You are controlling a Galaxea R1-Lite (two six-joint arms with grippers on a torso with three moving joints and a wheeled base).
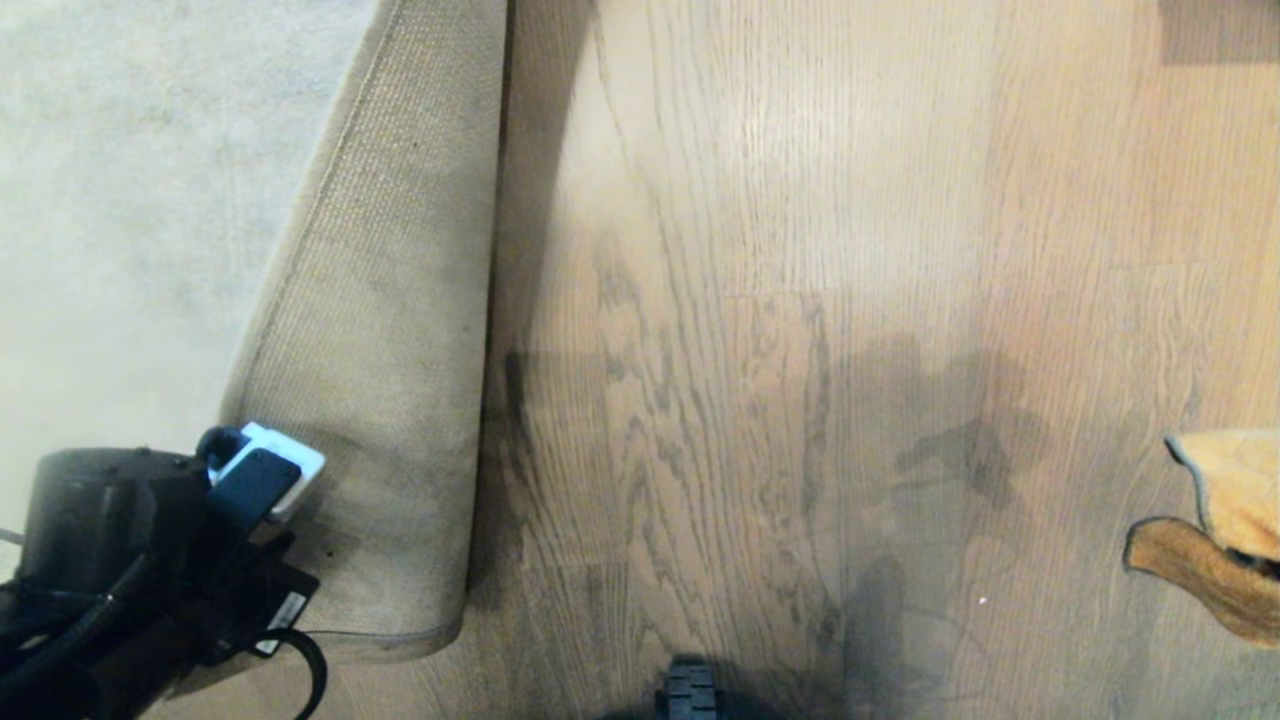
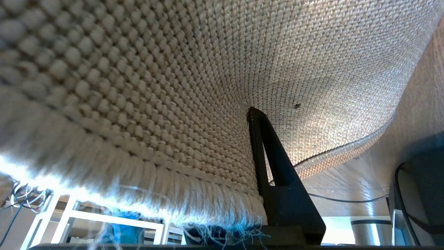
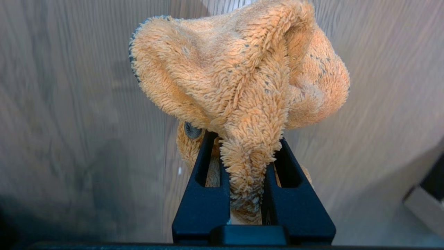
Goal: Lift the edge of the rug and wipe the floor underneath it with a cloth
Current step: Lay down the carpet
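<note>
Head view: the rug edge [image 1: 400,330] is folded back, tan backing up, left claw [image 1: 262,478] pinning it; bare floor [image 1: 760,330] lies exposed, cloth [image 1: 1215,530] at far right.
Left wrist view: claw clenched on the backing.
Right wrist view: right claw [image 3: 247,180] grasping the cloth above the floor; lift done, wipe apparently not finished.

home rm, wood floor [image 1: 900,250], rug [image 1: 130,200]

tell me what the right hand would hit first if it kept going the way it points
Most likely the floor. The right hand is shut on the cloth, and only bare wood planks show beyond it, so the cloth would touch first. How far off is unclear.
</note>
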